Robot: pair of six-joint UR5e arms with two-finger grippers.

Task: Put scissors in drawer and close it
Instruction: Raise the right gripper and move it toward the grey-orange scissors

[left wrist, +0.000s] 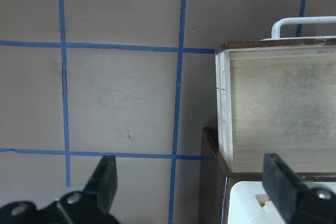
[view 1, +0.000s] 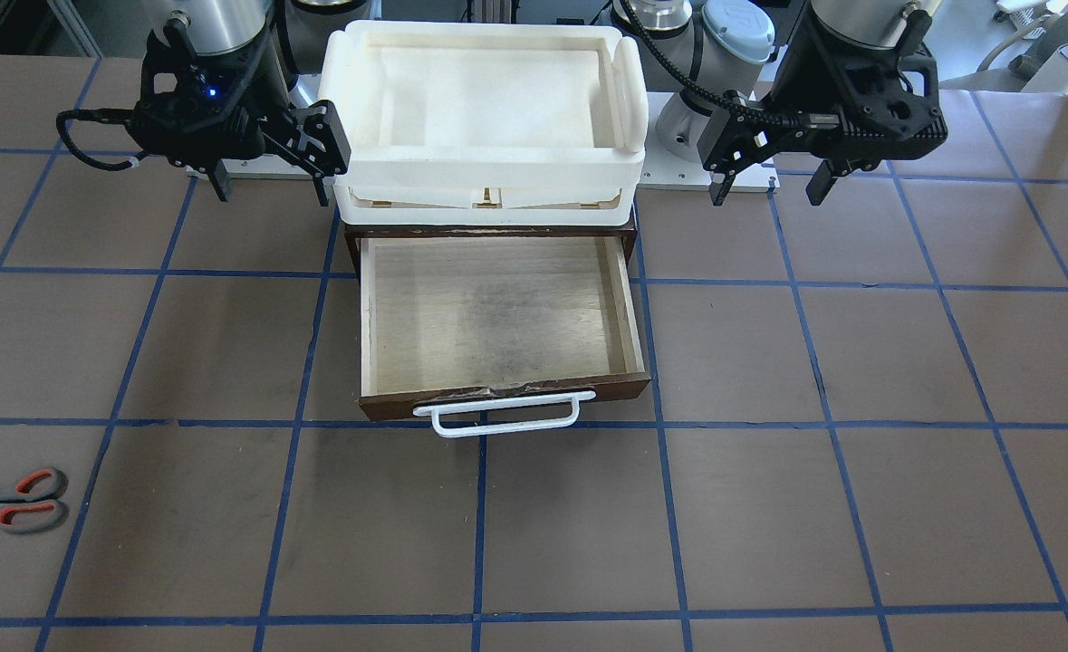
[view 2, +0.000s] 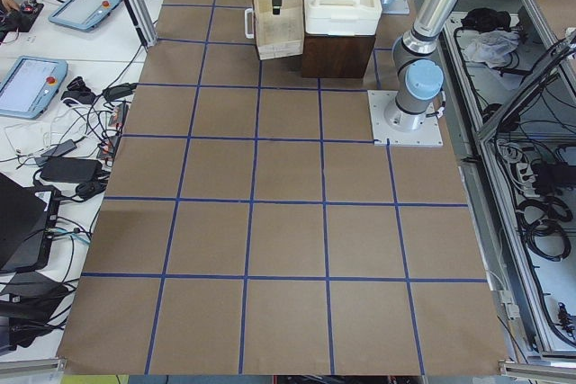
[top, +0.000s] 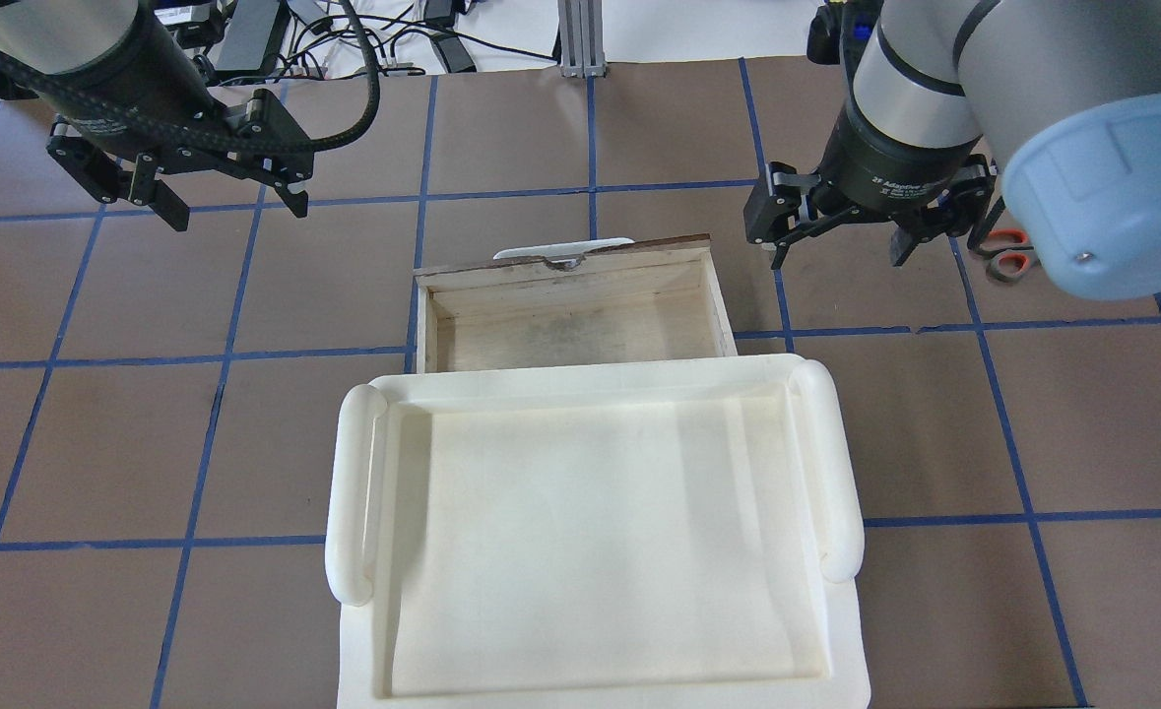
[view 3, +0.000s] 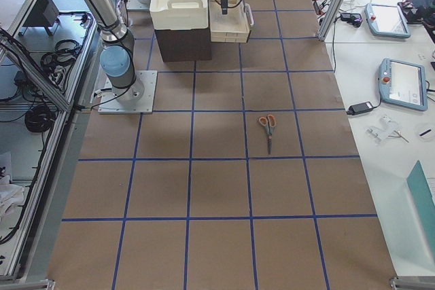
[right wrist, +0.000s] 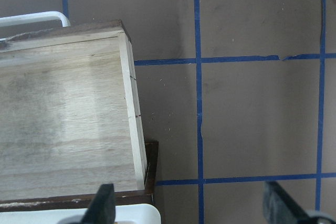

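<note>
The scissors (view 1: pixel 17 500), with grey blades and red-orange loop inserts, lie flat on the brown table far out on my right side. They also show in the exterior right view (view 3: pixel 267 127) and half hidden behind my right arm in the overhead view (top: pixel 1008 253). The drawer (view 1: pixel 497 312) is pulled out of its dark brown case and is empty, its white bar handle (view 1: pixel 497 415) facing away from me. My left gripper (view 1: pixel 769 188) (top: pixel 237 212) and my right gripper (view 1: pixel 273 188) (top: pixel 839 256) hover open and empty on either side of the drawer.
A white plastic tray (top: pixel 590 532) sits on top of the dark case (left wrist: pixel 210 156). Blue tape lines grid the brown table. The left wrist view shows the drawer's corner (left wrist: pixel 223 56); the right wrist view shows its other corner (right wrist: pixel 125 30).
</note>
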